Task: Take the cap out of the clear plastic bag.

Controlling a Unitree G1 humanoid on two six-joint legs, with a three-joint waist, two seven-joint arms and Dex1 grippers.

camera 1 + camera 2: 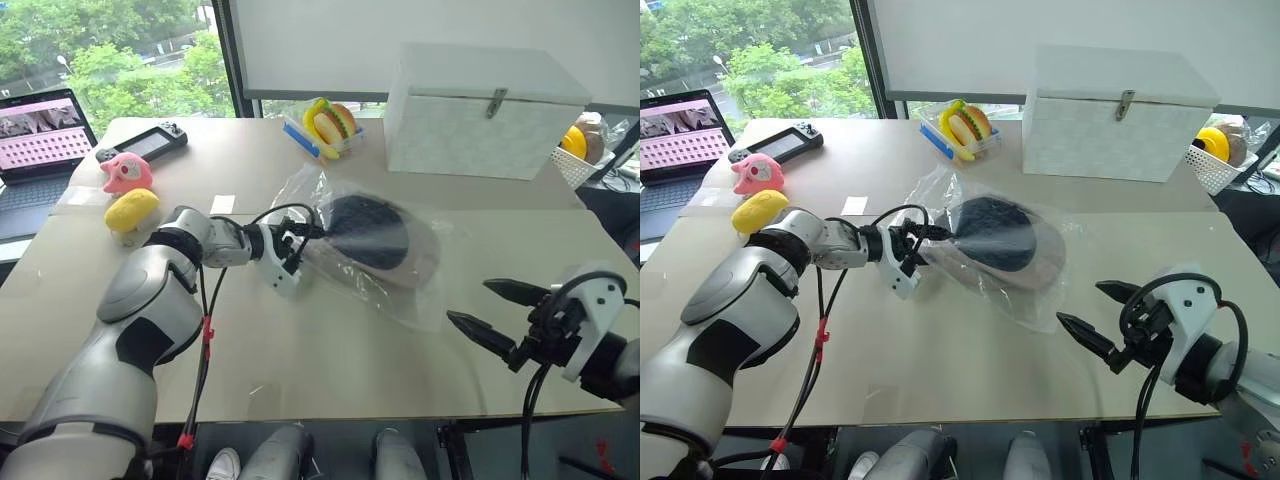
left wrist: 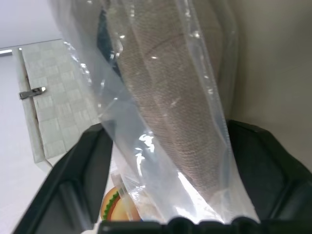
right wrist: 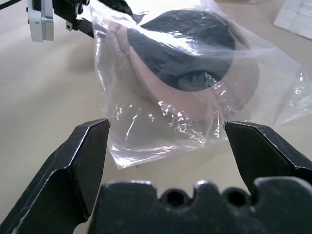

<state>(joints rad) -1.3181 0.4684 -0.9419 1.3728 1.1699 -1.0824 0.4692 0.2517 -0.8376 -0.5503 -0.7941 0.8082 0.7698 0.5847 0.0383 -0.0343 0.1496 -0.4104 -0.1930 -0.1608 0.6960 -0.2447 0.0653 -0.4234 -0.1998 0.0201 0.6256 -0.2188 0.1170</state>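
bag [image 1: 400, 290]: clear, on tabletop [image 1: 300, 350], cap [image 1: 368, 232] inside | left hand [image 1: 303, 237]: spread, bag edge between its fingers | right hand [image 1: 490, 311]: spread, empty | no readable writing

table [image 1: 330, 370]: beige, daylit | window [image 1: 120, 50]: trees outside | wall [image 1: 420, 25]: white panel

Bare tabletop [image 1: 330, 350] lies open between my right tool [image 1: 487, 310] and the clear plastic bag [image 1: 400, 290], giving an unobstructed approach. My left tool [image 1: 930, 238] occupies the bag's near-left edge. Behind the bag, the white box [image 1: 480, 110] and toy burger [image 1: 330, 125] limit passage.
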